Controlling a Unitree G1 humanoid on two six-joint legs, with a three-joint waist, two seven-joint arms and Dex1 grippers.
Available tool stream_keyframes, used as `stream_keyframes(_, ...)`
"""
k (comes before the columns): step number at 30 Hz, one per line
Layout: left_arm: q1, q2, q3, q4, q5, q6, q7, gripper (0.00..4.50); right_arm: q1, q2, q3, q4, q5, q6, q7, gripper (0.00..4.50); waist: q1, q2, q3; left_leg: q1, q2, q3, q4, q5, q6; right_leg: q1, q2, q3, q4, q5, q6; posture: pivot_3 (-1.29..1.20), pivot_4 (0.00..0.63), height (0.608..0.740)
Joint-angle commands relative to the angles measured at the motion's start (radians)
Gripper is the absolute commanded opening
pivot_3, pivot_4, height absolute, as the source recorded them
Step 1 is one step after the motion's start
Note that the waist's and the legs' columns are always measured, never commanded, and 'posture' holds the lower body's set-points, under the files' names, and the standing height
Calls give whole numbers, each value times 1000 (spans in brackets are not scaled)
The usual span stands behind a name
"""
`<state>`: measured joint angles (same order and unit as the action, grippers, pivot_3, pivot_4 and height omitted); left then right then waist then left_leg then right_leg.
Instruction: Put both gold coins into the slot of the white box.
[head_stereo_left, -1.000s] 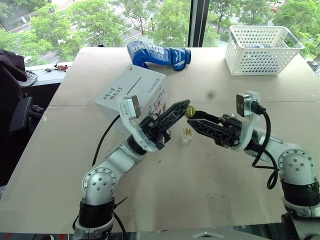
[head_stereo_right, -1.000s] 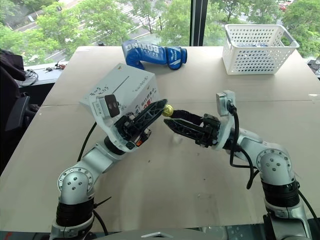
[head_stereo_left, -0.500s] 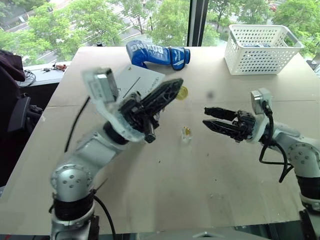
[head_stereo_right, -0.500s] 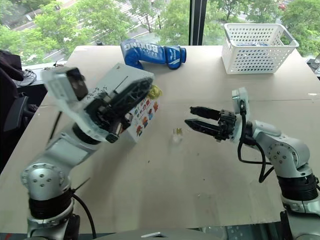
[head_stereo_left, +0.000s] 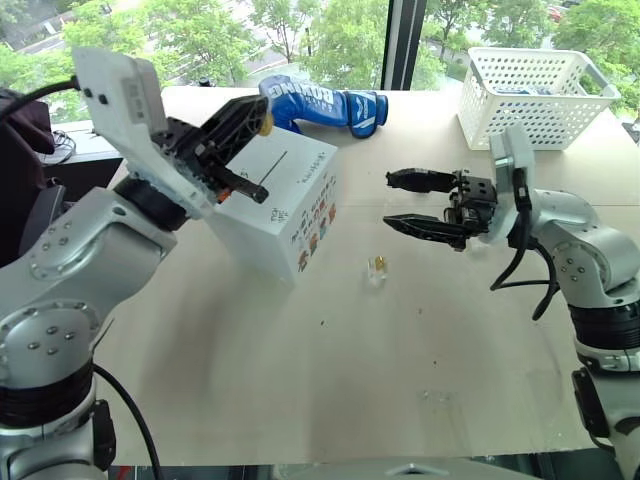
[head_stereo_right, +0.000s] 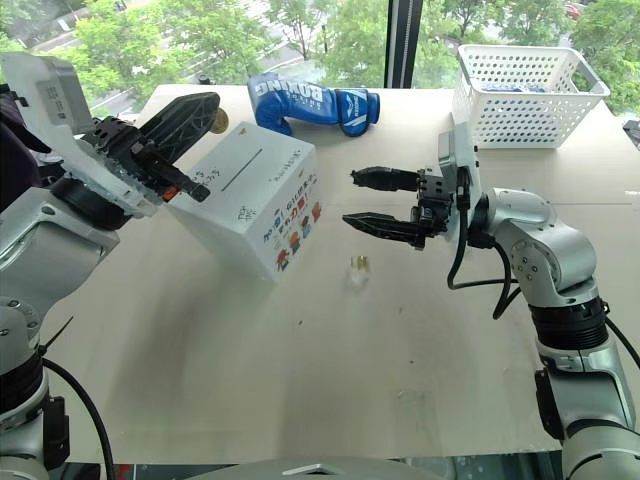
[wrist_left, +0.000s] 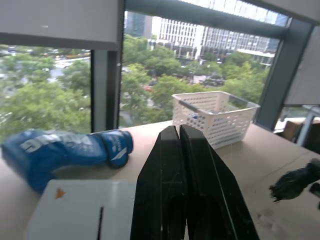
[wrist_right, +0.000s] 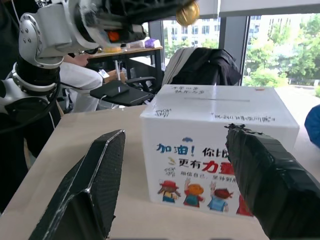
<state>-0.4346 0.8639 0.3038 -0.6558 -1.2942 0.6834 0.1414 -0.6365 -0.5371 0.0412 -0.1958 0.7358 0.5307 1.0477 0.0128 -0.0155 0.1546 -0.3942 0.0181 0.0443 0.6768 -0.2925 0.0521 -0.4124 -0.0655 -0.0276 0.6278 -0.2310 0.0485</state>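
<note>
The white box (head_stereo_left: 285, 210) stands left of centre on the table, with the slot (head_stereo_left: 270, 169) as a thin dark line on its top. My left gripper (head_stereo_left: 258, 108) is raised above the box's far left side. It is shut on a gold coin (head_stereo_right: 218, 121), which also shows at its fingertips in the right wrist view as a gold coin (wrist_right: 187, 12). The other gold coin (head_stereo_left: 377, 265) rests on a small clear block on the table, right of the box. My right gripper (head_stereo_left: 390, 198) hovers open to the right of the box, pointing at it, one finger above the other.
A blue boxing glove (head_stereo_left: 322, 106) lies at the far edge behind the box. A white perforated basket (head_stereo_left: 530, 95) stands at the back right. Bare tabletop (head_stereo_left: 330, 380) runs in front of the box and the block.
My left gripper has lifted the coin up and to the left, away from the right gripper's tips, to above the box. The right gripper has rolled and risen a little, staying open.
</note>
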Motion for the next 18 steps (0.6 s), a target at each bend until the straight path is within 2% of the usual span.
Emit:
stream_keyframes(1, -27, -2, -7, 3, 58, 15, 39, 0, -21, 18, -19, -13, -23, -23, -32, 3458, 2, 0, 0, 0, 0, 0, 0, 0, 0, 0, 0, 0, 0, 0, 0, 0, 150, 740)
stream_keyframes(7, -71, -22, -39, 30, 110, 62, 80, 0, -11, 37, -34, -1, -67, 16, -151, 3458, 1, 0, 0, -1, -2, 0, 0, 1, -1, 0, -3, -2, 0, 0, 0, 0, 150, 740)
stream_keyframes(18, -83, -35, -65, 102, 217, 143, 33, 0, 43, -3, -94, -62, -52, 62, -229, 3458, 2, 0, 0, -1, -2, -1, 0, 1, -2, 0, -3, -4, 1, 0, 1, 0, 150, 740)
